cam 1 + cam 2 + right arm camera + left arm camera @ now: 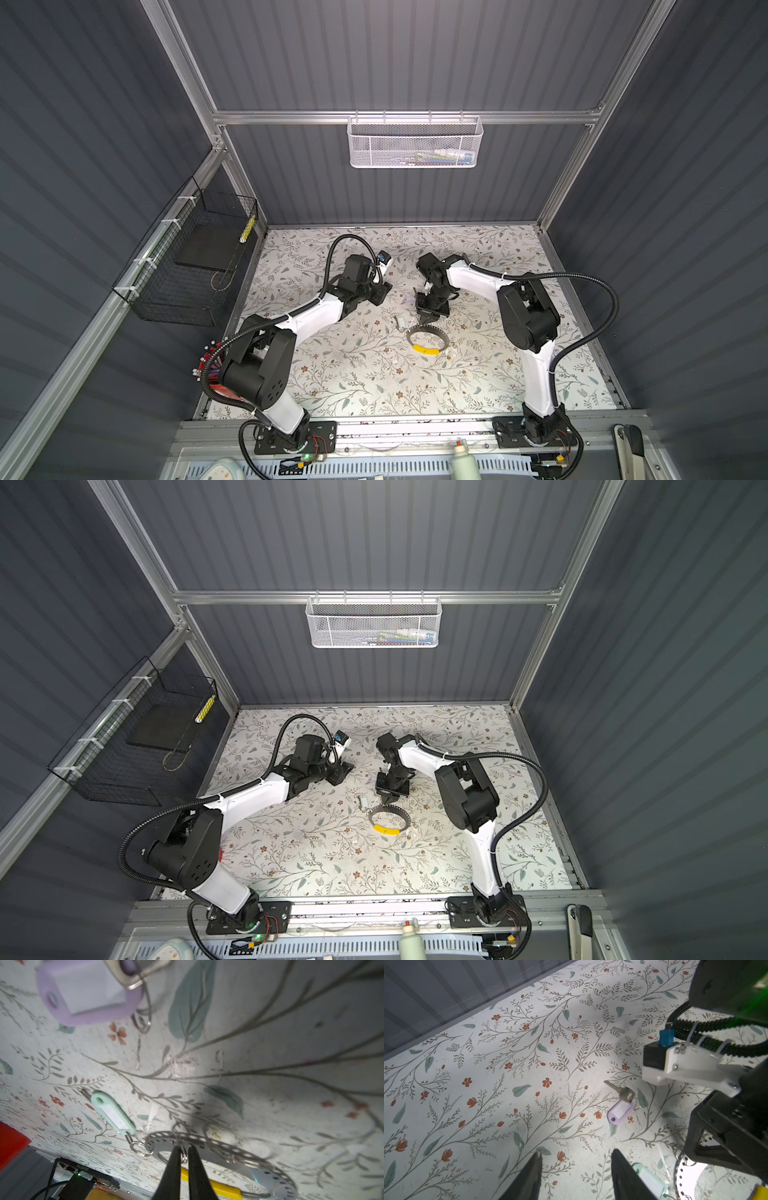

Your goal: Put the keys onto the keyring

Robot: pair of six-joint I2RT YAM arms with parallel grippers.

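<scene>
The keyring [441,337] [405,818] is a perforated metal band with a yellow segment [426,349], lying flat on the floral table. My right gripper [428,320] [184,1149] points down at its far rim, with both fingertips nearly together on a small wire ring [183,1157] hooked to the band [158,1141]. A key with a mint tag [113,1113] [400,322] lies just left of the band. A silvery key [623,1093] with a purple tag [620,1112] lies farther back. My left gripper [576,1154] [381,293] hovers open and empty, left of the purple-tagged key.
A white mesh basket [415,143] hangs on the back wall. A black wire basket [191,266] is fixed on the left wall. A red object [212,376] sits by the left arm's base, and a pale bottle [461,461] stands at the front rail.
</scene>
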